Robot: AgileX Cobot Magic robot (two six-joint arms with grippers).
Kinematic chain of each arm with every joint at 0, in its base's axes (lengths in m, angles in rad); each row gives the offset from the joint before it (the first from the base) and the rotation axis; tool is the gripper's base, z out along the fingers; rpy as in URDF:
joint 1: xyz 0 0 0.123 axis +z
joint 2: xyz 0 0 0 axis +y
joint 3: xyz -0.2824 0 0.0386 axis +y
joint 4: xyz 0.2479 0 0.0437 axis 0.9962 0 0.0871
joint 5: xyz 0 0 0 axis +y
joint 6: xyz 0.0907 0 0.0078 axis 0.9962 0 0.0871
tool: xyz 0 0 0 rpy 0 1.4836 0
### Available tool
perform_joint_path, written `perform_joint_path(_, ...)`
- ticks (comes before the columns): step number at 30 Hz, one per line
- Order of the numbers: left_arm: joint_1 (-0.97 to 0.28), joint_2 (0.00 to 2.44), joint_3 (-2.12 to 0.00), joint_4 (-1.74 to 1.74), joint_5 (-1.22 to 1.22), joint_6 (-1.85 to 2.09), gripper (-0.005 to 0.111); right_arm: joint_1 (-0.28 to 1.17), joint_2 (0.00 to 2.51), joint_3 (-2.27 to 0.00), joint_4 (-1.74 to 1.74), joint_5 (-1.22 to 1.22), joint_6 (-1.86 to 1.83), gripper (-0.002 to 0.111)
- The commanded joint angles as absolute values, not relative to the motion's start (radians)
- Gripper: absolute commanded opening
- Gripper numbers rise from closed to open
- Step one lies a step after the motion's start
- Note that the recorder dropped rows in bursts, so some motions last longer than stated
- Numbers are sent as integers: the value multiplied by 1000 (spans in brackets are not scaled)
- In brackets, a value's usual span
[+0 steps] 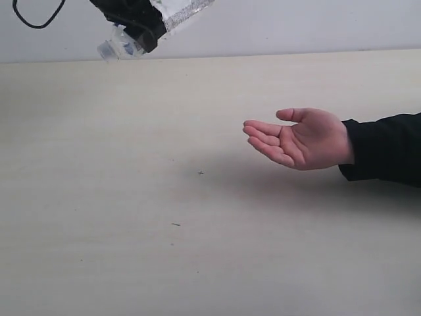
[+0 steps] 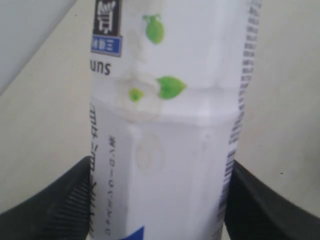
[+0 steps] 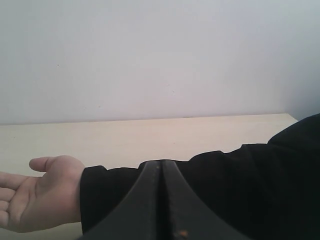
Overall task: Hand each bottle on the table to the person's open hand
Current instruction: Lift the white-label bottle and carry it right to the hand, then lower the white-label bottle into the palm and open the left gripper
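Note:
My left gripper (image 1: 135, 33) hangs at the top left of the exterior view, high above the table (image 1: 131, 197), shut on a clear bottle (image 1: 117, 46) with a white, green-leafed label (image 2: 165, 115). In the left wrist view the black fingers (image 2: 55, 205) press both sides of the bottle. The person's open hand (image 1: 299, 138) waits palm up at the right, black sleeve behind it, well apart from the bottle. My right gripper (image 3: 161, 167) is shut and empty, seen only in its own wrist view, in front of the person's sleeve; the hand (image 3: 35, 197) shows beyond it.
A black sleeve (image 1: 385, 148) reaches in from the right edge over the table. A pale wall (image 1: 296, 23) backs the far table edge. A black cable (image 1: 36, 20) loops at the top left. Tiny dark specks (image 1: 200, 173) mark the tabletop.

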State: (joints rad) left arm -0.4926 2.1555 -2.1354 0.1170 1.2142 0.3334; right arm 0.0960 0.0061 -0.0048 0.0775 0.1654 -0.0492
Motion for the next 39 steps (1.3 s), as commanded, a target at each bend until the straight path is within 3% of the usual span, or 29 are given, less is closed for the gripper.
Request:
perform_joint_path(1,-584,2078,-2086,183,1221,141,0,93,0,0,78,155,-50,0)
perform_joint_path(14,-758,1971,-1896,110,1221,-279,0,93,0,0,78,155,-50,0)
perform_joint_path(25,-919,1967,-1881,-119,1221,-523,0,93,0,0,78,155,-50,0)
perform_joint_path(39,-946,1967,-1816,-228,1074,-793,0,93,0,0,78,155,-50,0)
